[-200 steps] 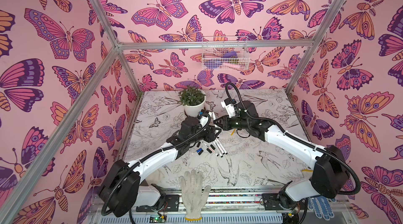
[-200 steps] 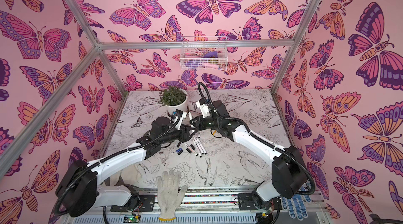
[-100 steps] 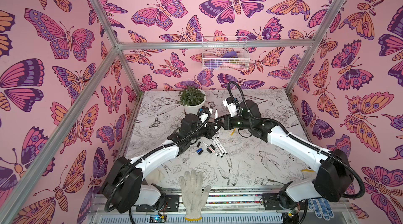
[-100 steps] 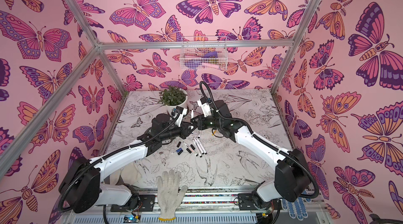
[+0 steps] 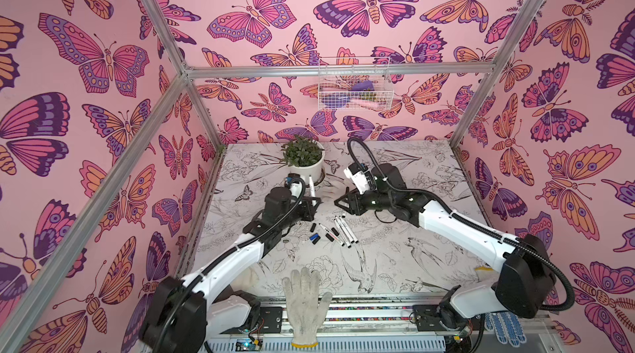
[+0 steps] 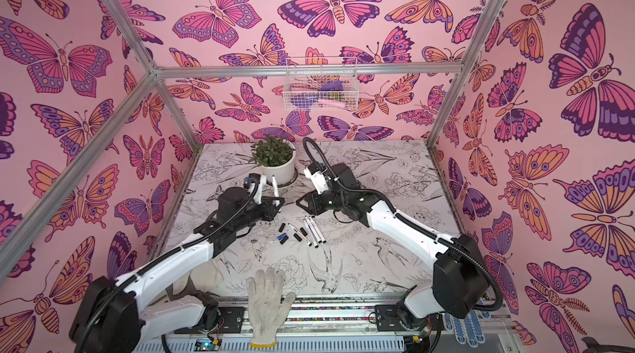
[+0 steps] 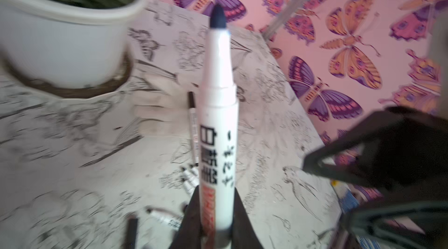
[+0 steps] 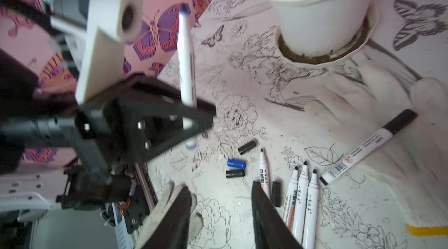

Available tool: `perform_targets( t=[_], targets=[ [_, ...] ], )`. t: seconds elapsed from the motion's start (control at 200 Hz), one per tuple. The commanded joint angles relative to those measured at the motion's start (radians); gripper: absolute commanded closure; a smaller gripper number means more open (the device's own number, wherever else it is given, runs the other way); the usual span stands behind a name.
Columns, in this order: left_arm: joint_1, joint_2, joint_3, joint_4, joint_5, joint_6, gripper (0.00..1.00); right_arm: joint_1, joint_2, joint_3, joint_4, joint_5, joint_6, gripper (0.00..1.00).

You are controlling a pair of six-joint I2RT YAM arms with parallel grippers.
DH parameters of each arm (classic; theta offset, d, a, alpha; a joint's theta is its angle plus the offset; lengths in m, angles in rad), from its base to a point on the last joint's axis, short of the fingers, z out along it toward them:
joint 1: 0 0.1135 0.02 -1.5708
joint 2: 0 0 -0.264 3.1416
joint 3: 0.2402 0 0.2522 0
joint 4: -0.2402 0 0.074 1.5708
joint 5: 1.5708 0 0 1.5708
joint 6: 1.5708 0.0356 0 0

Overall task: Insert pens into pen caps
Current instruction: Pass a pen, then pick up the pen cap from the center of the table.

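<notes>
Left wrist view: the left gripper [image 7: 215,213] is clamped on one uncapped pen [image 7: 218,114], held upright, tip up, above the bench [image 7: 72,163]. On it, pen caps [image 8: 236,163] lie loose beside more pens [image 8: 300,199]. The right gripper [image 8: 220,194], jaws parted and empty, should next fetch a cap for the raised tip.

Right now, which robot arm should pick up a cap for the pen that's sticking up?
The right. The left gripper is shut on the pen, tip up, so it's busy. The right gripper is open and empty, and the pen caps lie loose close by.
</notes>
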Motion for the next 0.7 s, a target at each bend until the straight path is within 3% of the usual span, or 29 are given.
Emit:
perform_targets(
  t=[0.0,0.105,0.21,0.351,0.536,0.696],
  targets=[
    [0.056,-0.129,-0.075,-0.214,-0.226,-0.048,1.00,0.111,0.117,0.029,-0.187,0.034,-0.185,0.57],
    [0.096,-0.234,-0.123,-0.288,-0.316,-0.133,1.00,0.181,0.262,0.122,-0.284,0.086,-0.262,0.55],
    [0.116,-0.291,-0.157,-0.308,-0.340,-0.195,1.00,0.206,0.404,0.263,-0.378,0.095,-0.285,0.48],
    [0.119,-0.301,-0.145,-0.325,-0.321,-0.194,1.00,0.223,0.519,0.376,-0.426,0.125,-0.274,0.39],
    [0.119,-0.304,-0.121,-0.349,-0.304,-0.153,1.00,0.234,0.609,0.461,-0.484,0.261,-0.227,0.36],
    [0.121,-0.316,-0.121,-0.360,-0.301,-0.154,1.00,0.249,0.676,0.520,-0.517,0.286,-0.216,0.35]
  ],
)
